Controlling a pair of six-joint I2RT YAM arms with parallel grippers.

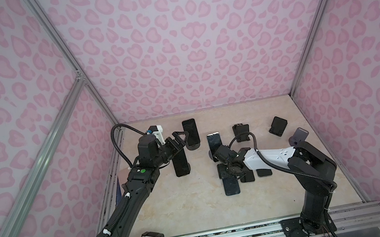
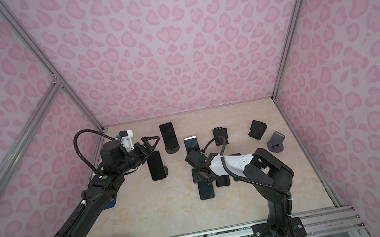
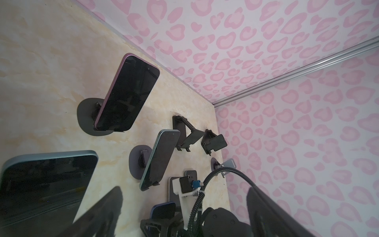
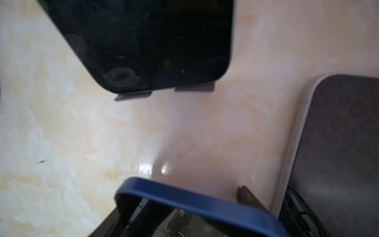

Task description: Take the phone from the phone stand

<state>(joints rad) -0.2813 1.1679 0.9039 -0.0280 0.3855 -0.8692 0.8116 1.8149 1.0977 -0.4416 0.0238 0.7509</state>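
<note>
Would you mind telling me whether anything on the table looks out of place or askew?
Nothing looks damaged or spilled. The one untidy spot is the cluster of dark phones lying flat, crowded together, on the marbled beige table; one black folding stand at the back right sits turned at an angle.

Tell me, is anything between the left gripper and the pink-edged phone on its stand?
Nothing visible is. The left gripper, jaws open, hangs right beside the pink-edged black phone on its dark round stand, with only bare space between them.
</note>
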